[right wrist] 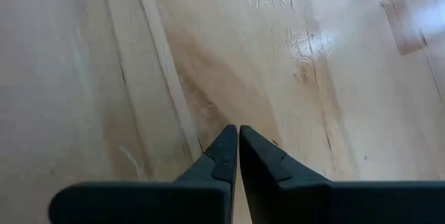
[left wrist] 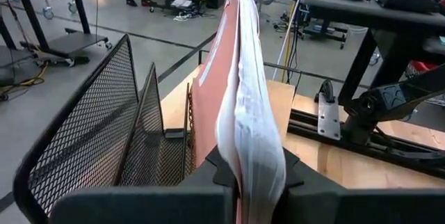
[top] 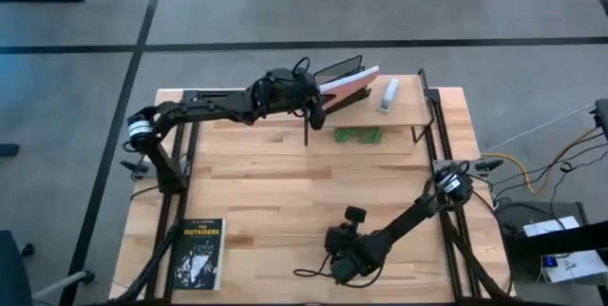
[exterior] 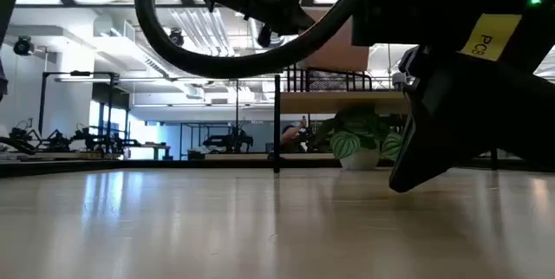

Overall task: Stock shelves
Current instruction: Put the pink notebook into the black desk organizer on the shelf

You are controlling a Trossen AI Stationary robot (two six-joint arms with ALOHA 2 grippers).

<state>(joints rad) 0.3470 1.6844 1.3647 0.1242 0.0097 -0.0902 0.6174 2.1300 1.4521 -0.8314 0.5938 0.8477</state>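
I see the shelf at the worktop's far edge; left end effector pinches a pink book beside the black wire rack on it; right end effector, fingers pressed together, hangs over bare worktop near the front

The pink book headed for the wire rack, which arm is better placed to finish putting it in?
Left. The left gripper is shut on the pink book right beside the black wire rack on the shelf. The right gripper is shut, empty, low over the table's near edge.
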